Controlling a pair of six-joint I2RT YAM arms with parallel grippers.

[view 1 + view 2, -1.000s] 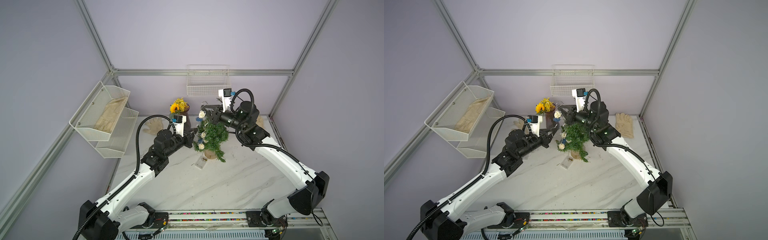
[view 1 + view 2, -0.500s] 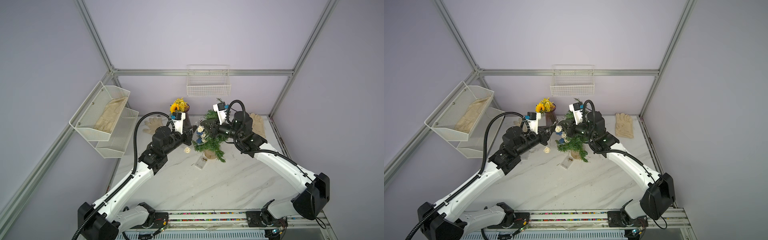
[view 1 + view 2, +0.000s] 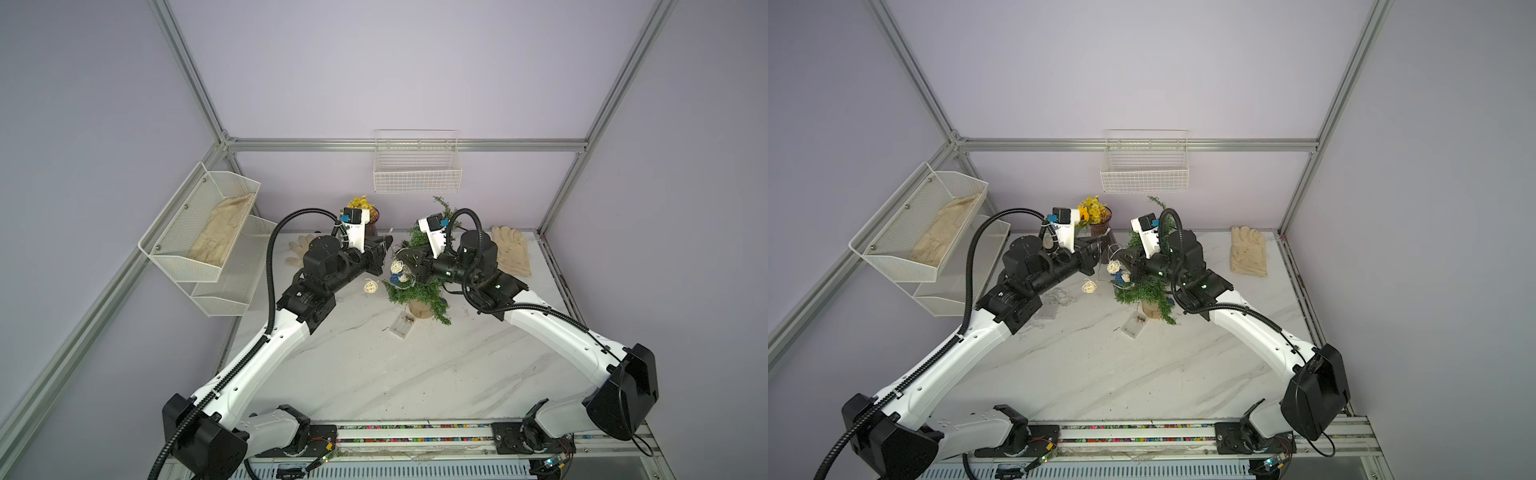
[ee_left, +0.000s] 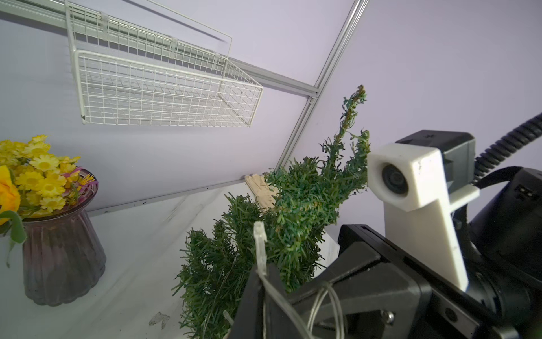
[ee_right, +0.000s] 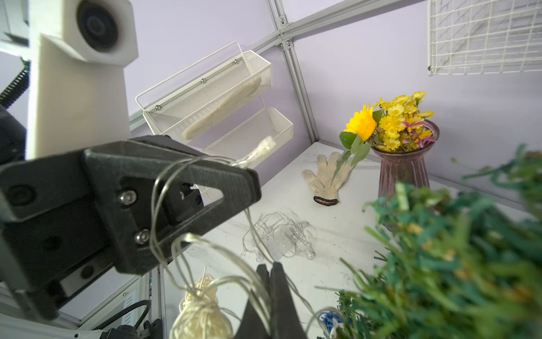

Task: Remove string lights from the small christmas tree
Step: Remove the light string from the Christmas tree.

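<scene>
Found the small christmas tree (image 3: pixel 419 289) upright on its tan base (image 3: pixel 419 309) on the marble table (image 3: pixel 374 374), bent tip (image 4: pixel 353 99) leaning toward the back wall. Saw the string lights (image 3: pixel 397 267) draped on the tree's flank nearest the left arm, cream and blue balls bunched against the branches. Saw one cream ball (image 3: pixel 370 286) dangling clear of the tree on that side. Spotted the clear battery box (image 3: pixel 402 324) flat on the table, just beside the tree's base, on the robot's side of it.

Found the left gripper (image 5: pixel 250 179) just beside the tree, clenched on the thin wire, a bulb tip (image 5: pixel 265 145) poking out past the fingertips and loops slung round the jaws. Found the right gripper (image 5: pixel 271 273) up against the tree's upper branches on the same flank, pinched tight on more strands of that wire. Noted both grippers near each other, apart.

Saw a dark vase of yellow flowers (image 3: pixel 365 210) behind the tree, toward the left arm. Noted a second tangle of lights (image 5: pixel 278 237), clear-bulbed, on the table beyond the dangling ball from the tree. Saw a glove (image 3: pixel 511 251) near the tree on the right arm's side, and a wire basket (image 3: pixel 417 166) on the wall above and behind the tree.
</scene>
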